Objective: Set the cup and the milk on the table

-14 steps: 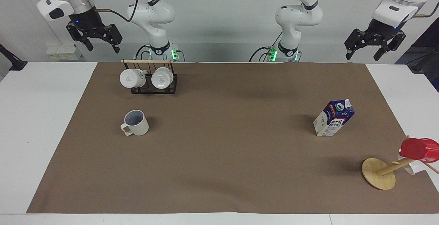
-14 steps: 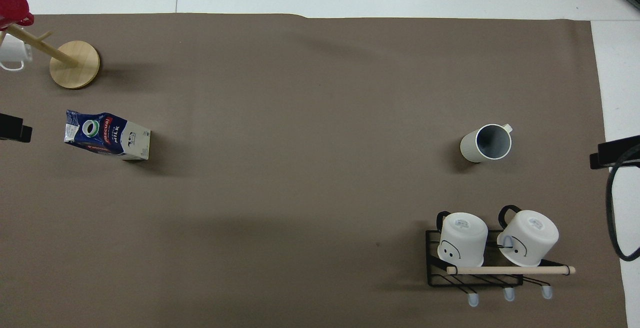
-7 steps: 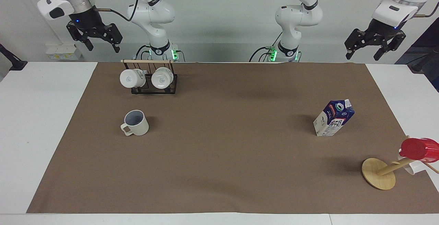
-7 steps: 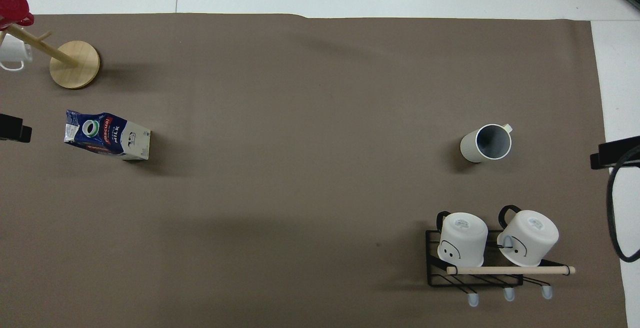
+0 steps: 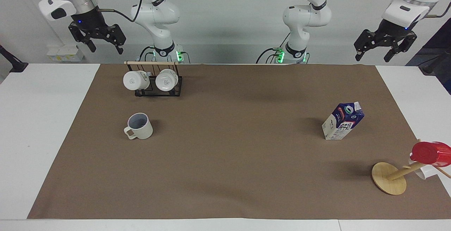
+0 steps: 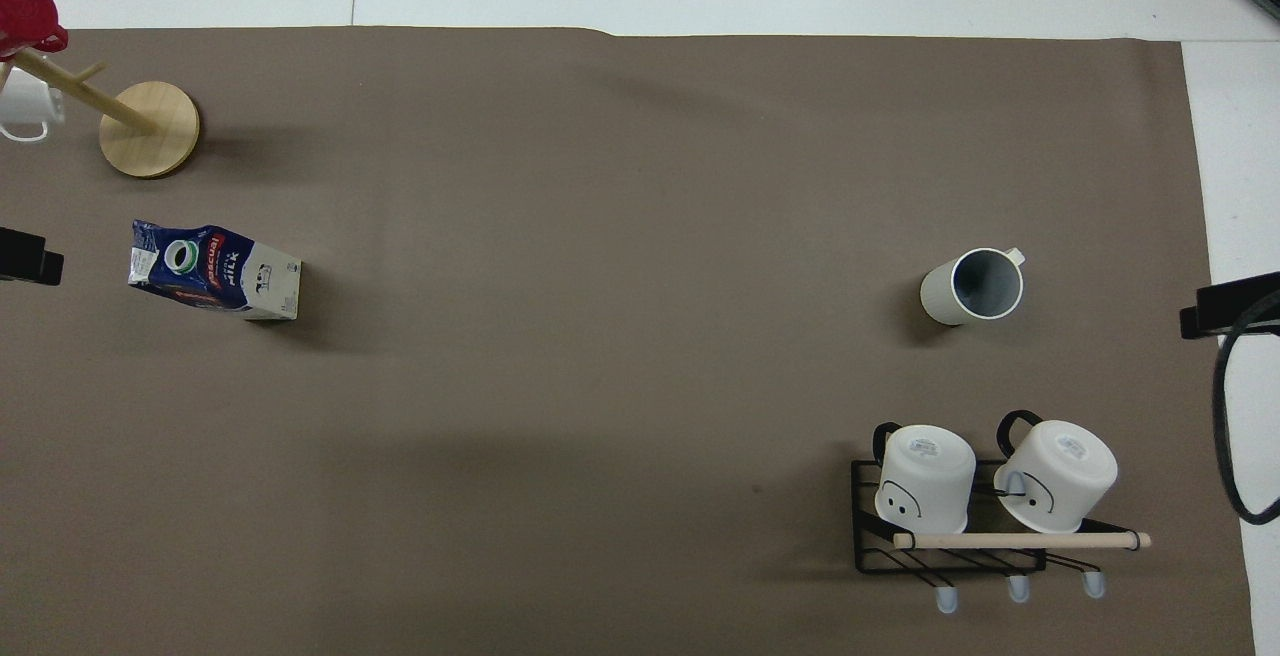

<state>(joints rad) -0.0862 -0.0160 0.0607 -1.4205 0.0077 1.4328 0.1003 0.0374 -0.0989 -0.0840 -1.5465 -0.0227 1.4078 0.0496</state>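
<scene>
The cream-beige cup stands upright on the brown mat of the white table, toward the right arm's end; it also shows in the overhead view. The blue and white milk carton stands on the mat toward the left arm's end, also in the overhead view. My right gripper is open and empty, raised above the table's edge near the robots. My left gripper is open and empty, raised at the other end. Both are well apart from the cup and the milk.
A black wire rack with two white mugs lies nearer to the robots than the cup. A round wooden disc with a stick carries a bright red cup, farther from the robots than the milk.
The right gripper has risen very slightly. The cup, the milk and the left gripper have not moved.
</scene>
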